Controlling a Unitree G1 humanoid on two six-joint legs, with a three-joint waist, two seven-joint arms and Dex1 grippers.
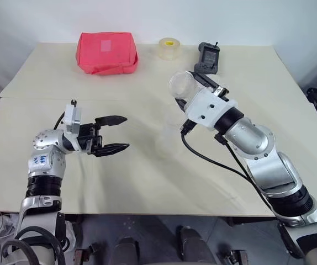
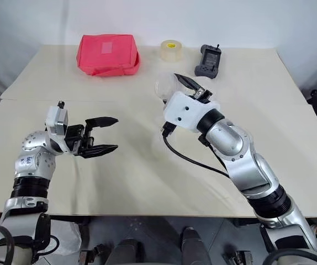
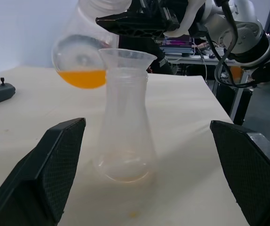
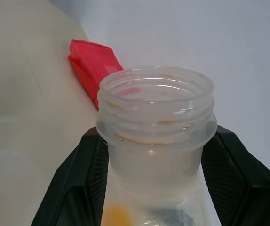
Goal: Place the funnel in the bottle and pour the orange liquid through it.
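The clear flask-shaped bottle (image 3: pixel 124 141) stands upright on the table with the clear funnel (image 3: pixel 127 59) seated in its neck. It shows faintly in the head views (image 1: pixel 167 139). My right gripper (image 1: pixel 194 88) is shut on a clear jar (image 3: pixel 81 52), held tilted just above and beside the funnel's rim. The orange liquid (image 3: pixel 84 78) pools in the jar's low side, and none shows in the funnel. The jar's threaded open mouth (image 4: pixel 156 101) sits between the black fingers (image 4: pixel 69 183). My left gripper (image 1: pixel 126 132) is open, level, pointing at the bottle and short of it.
At the table's far side lie a red pouch (image 1: pixel 107 51), a roll of clear tape (image 1: pixel 169 48) and a black handheld device (image 1: pixel 208 58). A seam (image 1: pixel 31 99) crosses the tabletop on the left. The near edge (image 1: pixel 147 212) runs below both arms.
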